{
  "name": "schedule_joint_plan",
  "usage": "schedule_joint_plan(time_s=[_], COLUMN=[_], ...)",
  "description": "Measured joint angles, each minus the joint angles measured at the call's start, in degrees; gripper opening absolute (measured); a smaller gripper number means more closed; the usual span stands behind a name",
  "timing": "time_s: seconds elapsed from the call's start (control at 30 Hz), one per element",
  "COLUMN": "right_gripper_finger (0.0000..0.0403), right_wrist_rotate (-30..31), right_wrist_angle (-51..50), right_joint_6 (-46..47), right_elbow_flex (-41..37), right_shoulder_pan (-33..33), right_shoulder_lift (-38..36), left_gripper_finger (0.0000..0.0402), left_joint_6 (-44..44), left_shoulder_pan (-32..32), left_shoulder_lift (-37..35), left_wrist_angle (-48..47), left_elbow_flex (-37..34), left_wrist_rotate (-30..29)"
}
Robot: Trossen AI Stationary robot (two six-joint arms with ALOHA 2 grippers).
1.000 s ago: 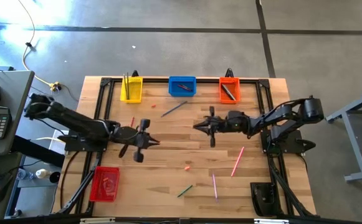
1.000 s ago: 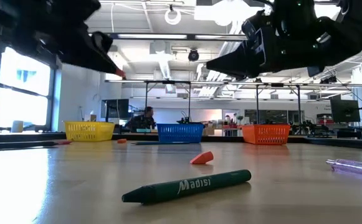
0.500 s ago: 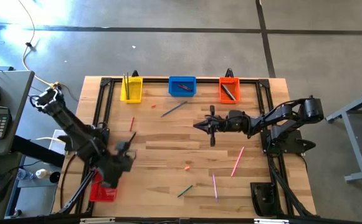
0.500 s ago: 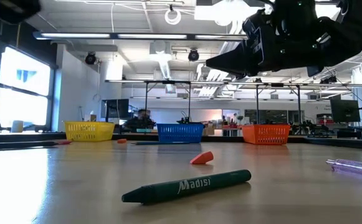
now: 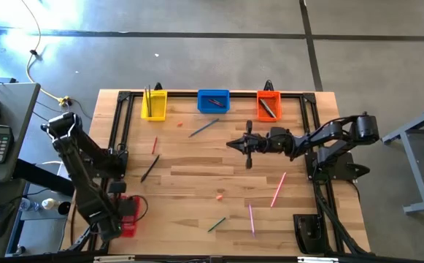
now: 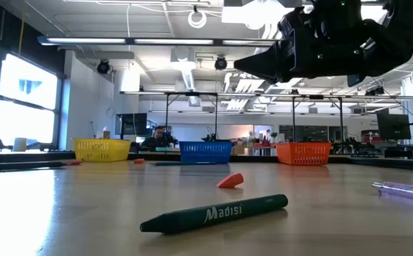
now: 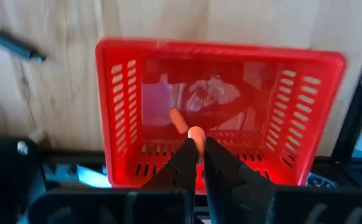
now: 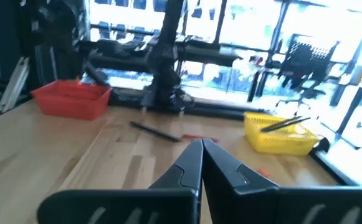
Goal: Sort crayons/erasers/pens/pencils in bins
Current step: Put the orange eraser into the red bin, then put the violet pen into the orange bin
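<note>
Left end effector over the red bin, pinching a small pink-red eraser; right end effector idle above mid-table, fingers together, empty.

Left arm is reached out to the table's near-left corner, so the eraser hangs over the bin's open top, likely for a drop; a pinkish stub already lies inside. Another eraser sits loose on the table, the green crayon near it, pink pens to the right, a dark pen just beside the left arm. Yellow bin, blue bin and orange bin line the far edge, each holding sticks.
</note>
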Motion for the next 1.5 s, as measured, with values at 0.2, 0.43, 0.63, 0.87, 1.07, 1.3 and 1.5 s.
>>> schedule_joint_plan(time_s=[0.2,0.43,0.63,0.87,1.07,1.3,1.5], right_gripper_finger=[0.0,0.0,0.0,0.0,0.0,0.0,0.0], right_wrist_rotate=[-2.46,-2.82,-5.35,-6.04,-6.07,-6.04,-5.72], right_wrist_angle=[1.15,3.26,2.82,2.83,2.93,5.79,5.83], right_joint_6=[0.29,0.23,0.0,1.19,-1.2,-1.12,-1.07], right_elbow_flex=[0.02,0.02,0.04,0.04,0.04,0.07,0.07], right_shoulder_pan=[-3.26,-4.98,-5.5,-6.39,-6.34,-7.11,-7.59], right_shoulder_lift=[0.0,0.0,0.0,0.0,0.0,0.0,0.0], left_gripper_finger=[0.0,0.0,0.0017,0.0069,0.0106,0.0114,0.0067], left_joint_6=[-3.34,2.34,7.03,9.62,13.44,14.12,15.78], left_shoulder_pan=[-1.71,0.03,1.87,3.53,3.74,3.84,5.82], left_shoulder_lift=[2.42,7.72,12.06,13.12,11.26,3.97,-4.73], left_wrist_angle=[0.08,1.77,2.76,3.79,3.44,2.72,4.24], left_elbow_flex=[-0.01,-0.01,-0.01,-0.03,-0.03,-0.03,-0.03], left_wrist_rotate=[-0.28,-0.02,0.65,3.06,3.33,1.88,-9.85])
